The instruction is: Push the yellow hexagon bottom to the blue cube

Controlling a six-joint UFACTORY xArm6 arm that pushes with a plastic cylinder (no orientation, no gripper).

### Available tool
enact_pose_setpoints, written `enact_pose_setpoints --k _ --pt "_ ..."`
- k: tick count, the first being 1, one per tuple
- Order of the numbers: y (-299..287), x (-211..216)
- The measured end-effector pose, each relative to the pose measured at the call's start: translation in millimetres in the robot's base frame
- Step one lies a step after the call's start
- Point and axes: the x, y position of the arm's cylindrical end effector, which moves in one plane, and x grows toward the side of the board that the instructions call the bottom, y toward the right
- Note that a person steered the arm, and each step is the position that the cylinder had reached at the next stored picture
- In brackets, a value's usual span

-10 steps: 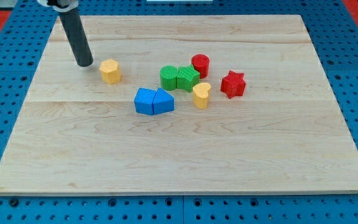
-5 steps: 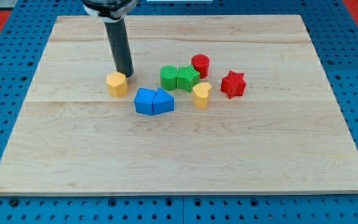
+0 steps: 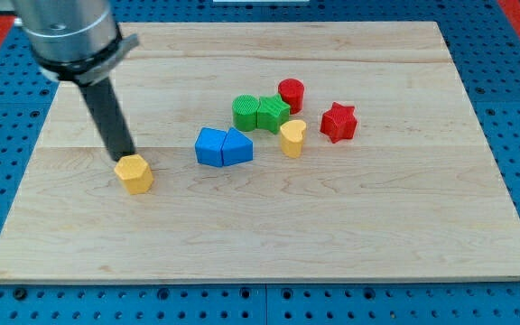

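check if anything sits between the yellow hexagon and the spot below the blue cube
Nothing visible does. The yellow hexagon lies to the view's left of and lower than the blue cube, with bare board between it and the spot under the cube. My tip touches the hexagon's upper edge.

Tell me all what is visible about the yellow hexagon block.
The yellow hexagon is a small, matte, six-sided block, orange-yellow, lying flat on the wooden table. It sits toward the view's left, below and left of the blue cube, well apart from it. My tip is right at its upper-left edge, apparently touching it. No other block touches it.
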Motion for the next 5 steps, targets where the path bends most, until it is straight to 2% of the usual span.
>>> enact_pose_setpoints --k 1,3,5 --pt "-22 24" --pt "63 30" --pt "121 51"
